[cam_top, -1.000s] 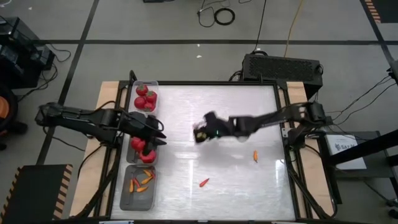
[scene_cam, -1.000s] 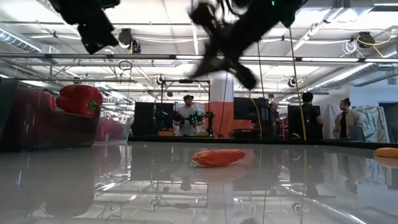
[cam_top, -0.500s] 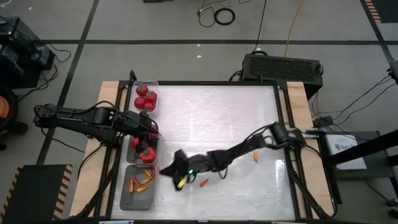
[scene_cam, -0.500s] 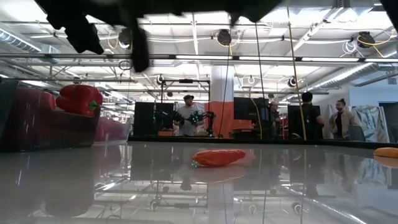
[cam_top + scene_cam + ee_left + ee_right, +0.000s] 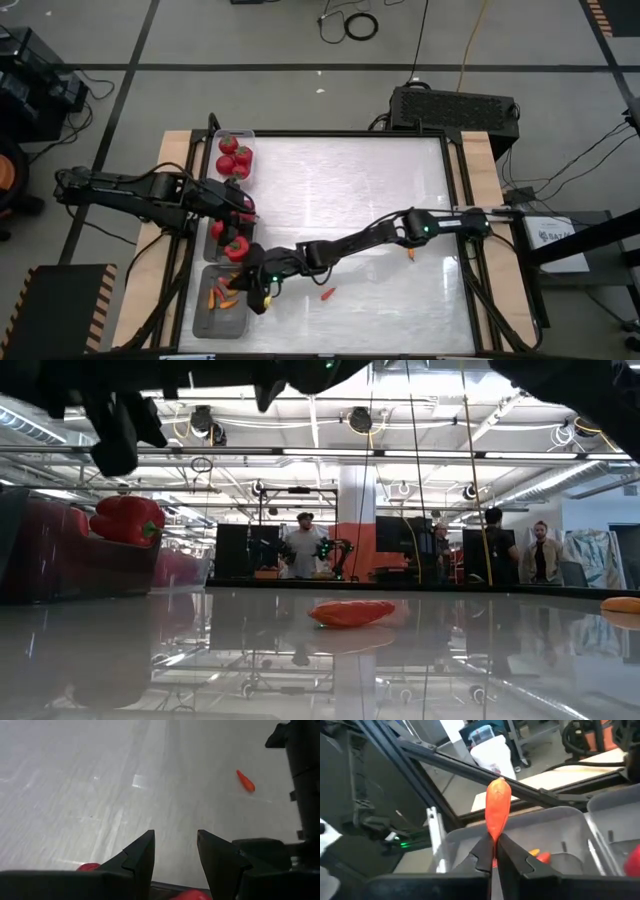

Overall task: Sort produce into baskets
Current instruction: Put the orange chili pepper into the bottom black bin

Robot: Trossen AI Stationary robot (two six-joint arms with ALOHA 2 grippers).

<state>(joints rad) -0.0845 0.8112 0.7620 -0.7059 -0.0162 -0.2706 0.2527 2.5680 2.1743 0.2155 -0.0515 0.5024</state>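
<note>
Three clear trays line the table's left edge: the far one (image 5: 233, 155) holds tomatoes, the middle one (image 5: 228, 240) red peppers, and the near one (image 5: 222, 303) small chilies. My right gripper (image 5: 254, 290) reaches across to the near tray's right rim and is shut on a red chili (image 5: 498, 805). My left gripper (image 5: 175, 855) is open and empty over the middle tray. A red chili (image 5: 327, 293) and an orange chili (image 5: 410, 250) lie loose on the table. My right gripper pinches its red chili by one end (image 5: 494, 836) between its two fingertips. The rest of the chili sticks out past the fingers in line with them. It is lifted clear, above the near tray's rim (image 5: 555, 815).
A red bell pepper (image 5: 125, 520) shows in the middle tray in the low view, and the loose red chili (image 5: 352, 612) lies mid-table. The right arm (image 5: 400, 228) spans the near half of the table. People stand in the room behind.
My right gripper has swept from the middle of the table toward the near left corner, carrying a red chili, and now stands at the near tray. My left gripper has drawn back a little toward the left edge.
</note>
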